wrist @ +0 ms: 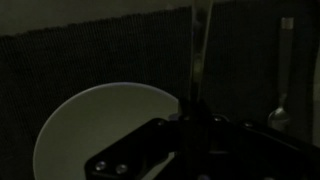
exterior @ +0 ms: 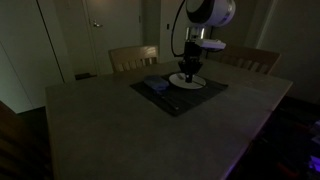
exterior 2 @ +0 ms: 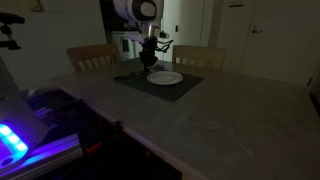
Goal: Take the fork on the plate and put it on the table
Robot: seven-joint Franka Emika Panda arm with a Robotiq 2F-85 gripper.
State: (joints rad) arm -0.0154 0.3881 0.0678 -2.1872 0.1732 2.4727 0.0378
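Note:
The white plate (exterior: 187,82) lies on a dark placemat (exterior: 172,98) on the table (exterior: 120,130), and shows in both exterior views (exterior 2: 166,78). In the wrist view the plate (wrist: 95,130) is at the left. My gripper (wrist: 193,108) is just past the plate's edge, over the placemat. Its fingers look closed together on the fork (wrist: 202,50), a thin pale streak running away from the fingertips. In the exterior views the gripper (exterior: 188,68) (exterior 2: 150,60) hangs low beside the plate. The scene is very dark.
A bluish folded napkin (exterior: 155,86) lies on the placemat beside the plate. Another utensil with a rounded end (wrist: 279,112) lies on the placemat. Two wooden chairs (exterior: 133,57) (exterior: 250,60) stand behind the table. A lit device (exterior 2: 12,140) sits near one table corner.

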